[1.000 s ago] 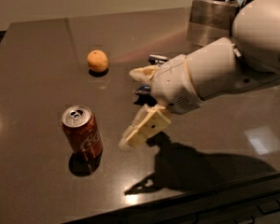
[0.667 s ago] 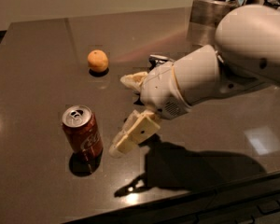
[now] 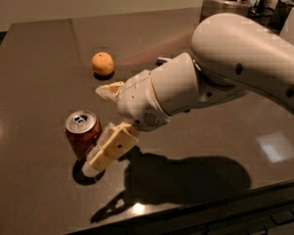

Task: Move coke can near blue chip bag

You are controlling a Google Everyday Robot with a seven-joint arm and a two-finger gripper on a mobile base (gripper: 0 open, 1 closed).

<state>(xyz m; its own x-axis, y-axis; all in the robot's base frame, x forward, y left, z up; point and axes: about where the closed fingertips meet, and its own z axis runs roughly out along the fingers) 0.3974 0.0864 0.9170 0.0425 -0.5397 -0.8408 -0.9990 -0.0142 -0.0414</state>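
Note:
The coke can (image 3: pixel 80 131) stands upright on the dark table (image 3: pixel 34 72) at the front left, with its silver top and pull tab showing. My gripper (image 3: pixel 95 129) is open around the can's right side. One finger (image 3: pixel 108 90) reaches behind the can and the other finger (image 3: pixel 110 148) lies in front of it, low by its base. The blue chip bag is almost wholly hidden behind my arm; only a dark sliver (image 3: pixel 161 60) shows above the wrist.
A round orange fruit (image 3: pixel 103 63) lies behind the can at mid-left. Metal containers (image 3: pixel 225 1) stand at the back right corner. The table's front edge (image 3: pixel 225 199) runs close below the arm's shadow.
My gripper has moved left and closer to the can, so its open fingers now straddle it. The can and the orange have not moved.

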